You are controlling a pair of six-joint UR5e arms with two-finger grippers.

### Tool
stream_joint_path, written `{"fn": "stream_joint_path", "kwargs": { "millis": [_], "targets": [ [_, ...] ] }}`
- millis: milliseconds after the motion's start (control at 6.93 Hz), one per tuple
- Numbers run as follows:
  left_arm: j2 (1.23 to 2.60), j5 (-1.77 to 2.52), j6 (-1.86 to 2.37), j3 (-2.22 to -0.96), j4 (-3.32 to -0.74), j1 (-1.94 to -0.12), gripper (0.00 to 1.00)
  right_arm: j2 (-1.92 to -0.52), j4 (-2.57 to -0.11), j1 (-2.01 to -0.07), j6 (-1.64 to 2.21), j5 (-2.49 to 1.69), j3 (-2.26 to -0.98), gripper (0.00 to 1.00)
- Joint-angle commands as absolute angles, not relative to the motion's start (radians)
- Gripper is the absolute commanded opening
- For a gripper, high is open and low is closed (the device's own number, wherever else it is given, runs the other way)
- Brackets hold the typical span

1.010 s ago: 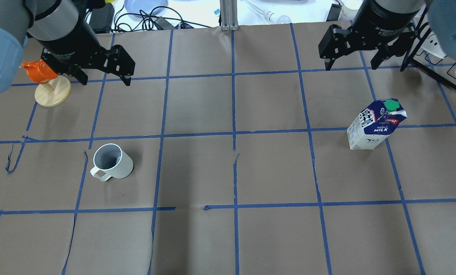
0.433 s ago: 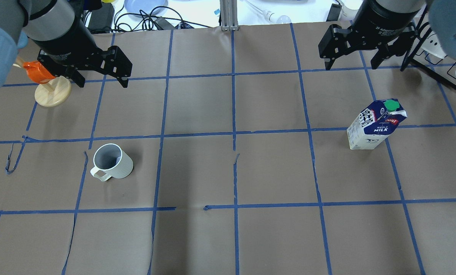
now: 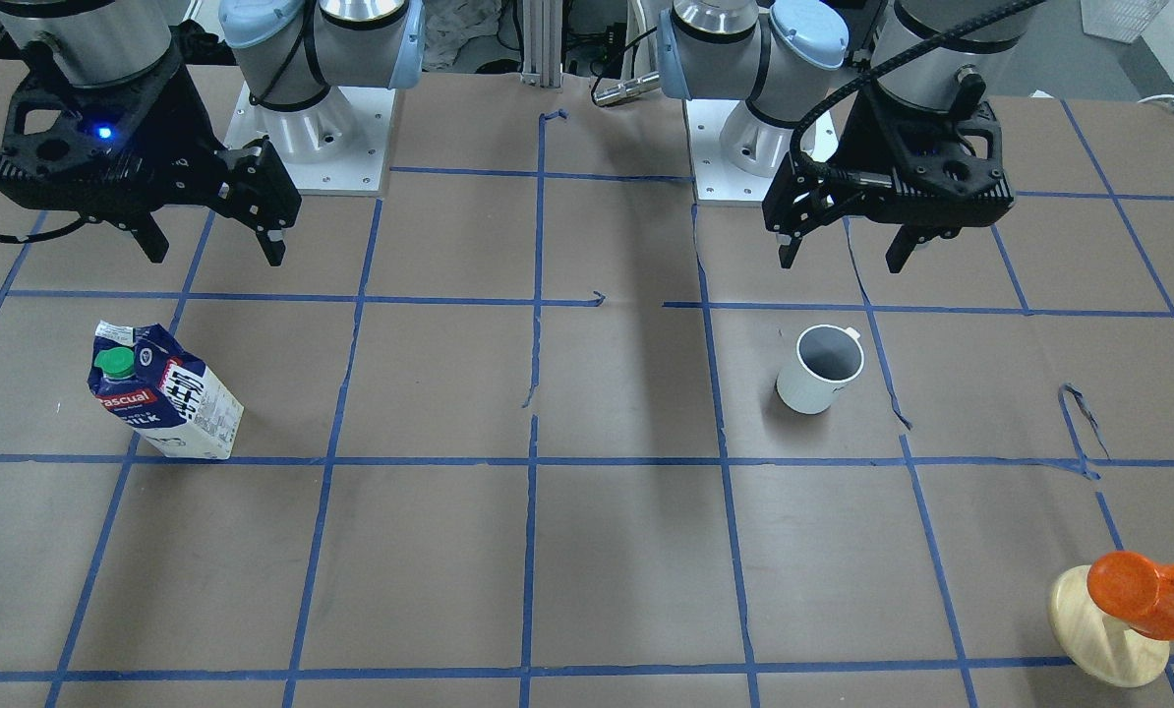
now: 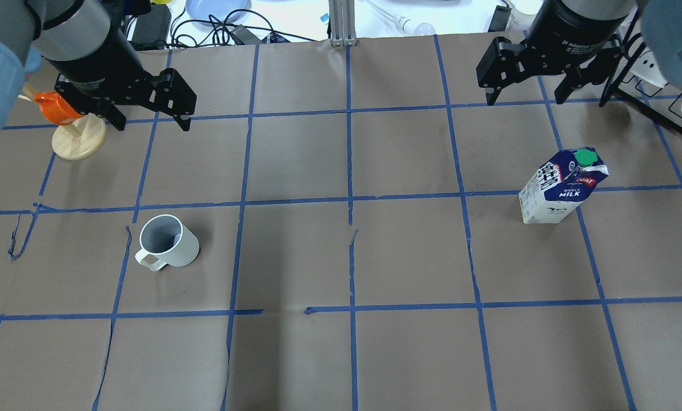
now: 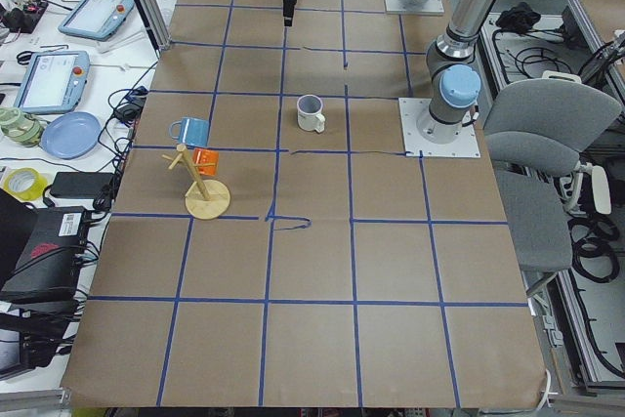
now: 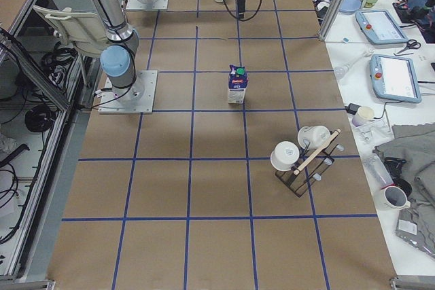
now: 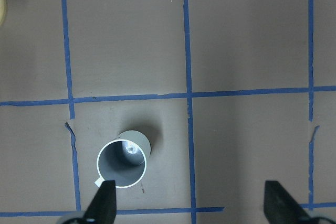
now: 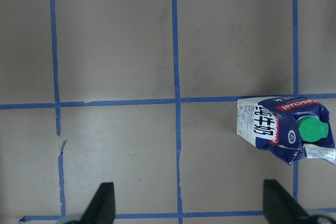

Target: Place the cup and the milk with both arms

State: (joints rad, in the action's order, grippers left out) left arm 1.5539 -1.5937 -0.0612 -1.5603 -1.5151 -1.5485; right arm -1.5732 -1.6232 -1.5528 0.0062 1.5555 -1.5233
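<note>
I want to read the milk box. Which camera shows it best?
Overhead exterior: the milk carton stands unblocked, MILK readable. Front view shows its red label; right wrist, mostly its top; right side, tiny.

Overhead, wrist (downward, seemingly) share cup.

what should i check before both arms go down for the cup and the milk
1. The left hand is open: ok, its fingers are spread wide.
2. The right hand is open: ok, its fingers are spread wide.
3. The cup stands upright, mouth up, with nothing touching it: ok.
4. The milk carton stands upright with its green cap on: ok.
5. The left hand is centred over the cup: not ok. In the left wrist view the cup sits by one finger, not midway.
6. The right hand is centred over the milk carton: not ok. In the right wrist view the carton lies off to one side.
</note>
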Motion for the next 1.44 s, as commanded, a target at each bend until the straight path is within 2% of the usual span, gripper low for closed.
{"fn": "stream_joint_path", "kwargs": {
  "millis": [0,433,1299],
  "targets": [
    [1.552,-1.597,-0.080,-1.560,-1.516,-1.545,1.00,-1.572,-1.623,-1.554,0.006,1.555,-1.523,1.00],
    [1.548,-1.600,-0.184,-1.580,-1.529,-1.488,1.00,-1.572,-1.623,-1.549,0.005,1.555,-1.529,1.00],
    [1.546,-1.589,-0.132,-1.574,-1.526,-1.497,1.00,-1.572,-1.623,-1.552,0.006,1.555,-1.529,1.00]
  ]
}}
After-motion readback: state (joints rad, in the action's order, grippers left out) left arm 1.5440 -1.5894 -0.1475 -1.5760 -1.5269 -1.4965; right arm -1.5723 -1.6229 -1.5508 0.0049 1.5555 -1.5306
